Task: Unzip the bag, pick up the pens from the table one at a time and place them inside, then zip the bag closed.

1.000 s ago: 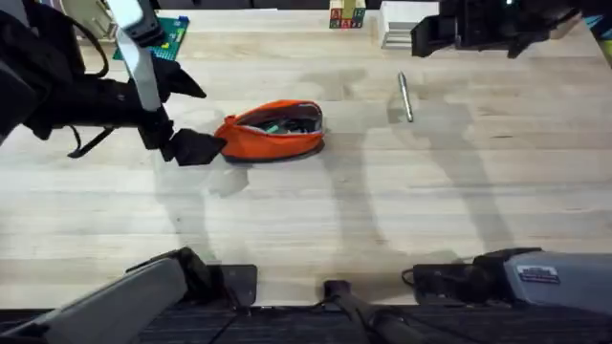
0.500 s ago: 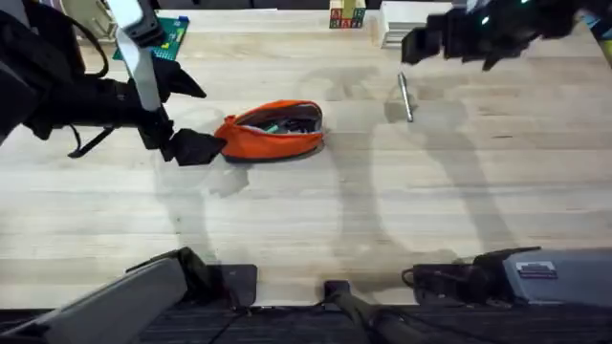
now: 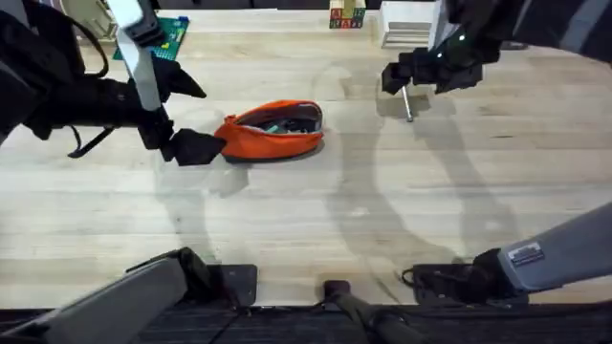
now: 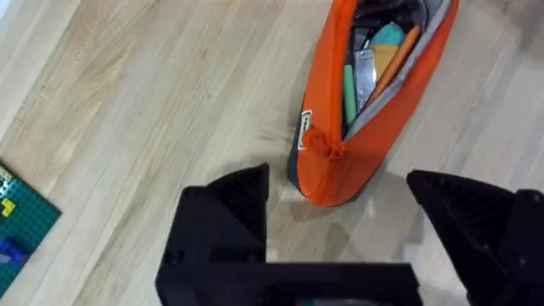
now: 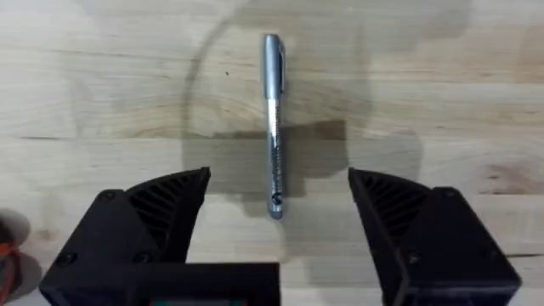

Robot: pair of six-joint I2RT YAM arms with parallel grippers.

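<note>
Overhead: your orange pouch lies unzipped at table centre-left, left gripper at its end. Left wrist: jaws spread, pouch end between. Right wrist: right gripper spread over silver pen

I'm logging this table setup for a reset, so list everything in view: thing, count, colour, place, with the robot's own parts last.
bag: one, orange with a dark underside, left of centre on the table, zipper open, items inside.
items in the bag: several, green, teal, orange and silver; exact count unclear.
pen: one, silver-grey, lying on the table right of the bag.
table: one, pale wood planks.
green board: one, green with coloured bits, far left edge.
small blocks: a few, coloured, far edge, centre.
white object: one, far edge, beside the blocks.
left gripper: black, open, at the bag's end.
right gripper: black, open, over the pen.
</note>
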